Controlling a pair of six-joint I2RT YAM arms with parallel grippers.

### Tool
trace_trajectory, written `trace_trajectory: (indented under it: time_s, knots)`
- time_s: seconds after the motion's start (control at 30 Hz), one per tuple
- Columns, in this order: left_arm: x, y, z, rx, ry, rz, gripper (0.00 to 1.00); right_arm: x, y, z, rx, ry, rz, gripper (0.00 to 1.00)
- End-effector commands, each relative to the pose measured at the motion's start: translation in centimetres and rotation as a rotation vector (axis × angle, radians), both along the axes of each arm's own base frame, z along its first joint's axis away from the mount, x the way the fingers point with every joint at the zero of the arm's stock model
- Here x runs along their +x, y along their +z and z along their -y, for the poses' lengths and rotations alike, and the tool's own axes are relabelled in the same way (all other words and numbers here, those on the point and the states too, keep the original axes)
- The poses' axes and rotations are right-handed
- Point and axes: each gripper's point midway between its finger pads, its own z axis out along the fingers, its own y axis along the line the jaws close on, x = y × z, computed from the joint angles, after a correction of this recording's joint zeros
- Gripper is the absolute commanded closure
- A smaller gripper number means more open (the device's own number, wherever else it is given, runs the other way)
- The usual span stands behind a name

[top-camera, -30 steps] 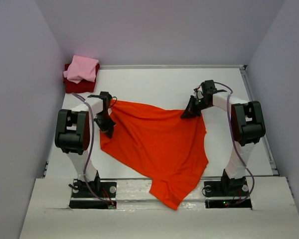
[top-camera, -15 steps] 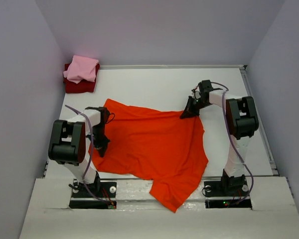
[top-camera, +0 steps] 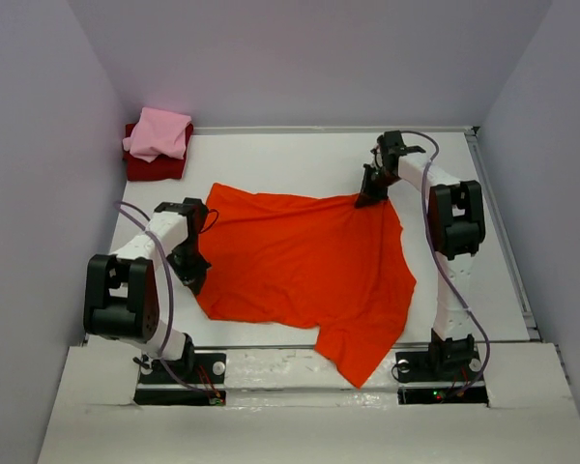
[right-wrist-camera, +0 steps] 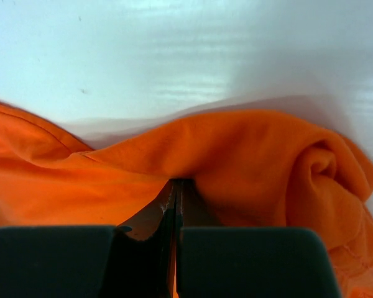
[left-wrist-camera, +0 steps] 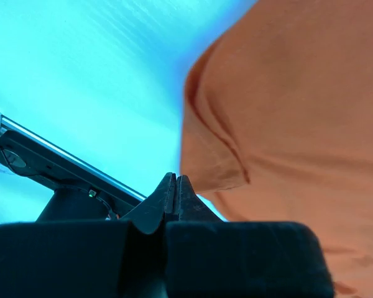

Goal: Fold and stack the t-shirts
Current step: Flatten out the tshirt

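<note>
we see orange-red t-shirt (top-camera: 309,271) spread mostly flat on table (top-camera: 300,159), one tail hanging over near edge between arm bases (top-camera: 179,372). left claw (top-camera: 192,280) low at shirt's left edge, fingers clenched together; cloth edge just beside tips, we cannot tell if any is caught. farther back, right claw (top-camera: 368,197) clenched on bunched fold at shirt's far right corner. far left corner: light pink t-shirt (top-camera: 159,133) folded, resting on dark red t-shirt (top-camera: 155,170), well apart from orange one.
</note>
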Motion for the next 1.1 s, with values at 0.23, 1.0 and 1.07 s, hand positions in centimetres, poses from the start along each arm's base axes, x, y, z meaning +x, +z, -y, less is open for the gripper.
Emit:
trace_trajectory:
  time_s: [0.23,1.0,1.07]
  knots:
    - [7.2,4.5,2.6,-0.141,0.0,0.256,1.0,-0.3,0.9,0.9,-0.022,0.007,-0.019,1.0]
    - [34.2,3.9,-0.4,-0.575,-0.068,0.756,0.27,-0.7,5.0,-0.5,0.073,0.058,0.065,1.0]
    - [34.3,3.2,-0.7,-0.589,-0.067,0.757,0.29,-0.6,5.0,-0.4,0.067,0.06,0.065,1.0]
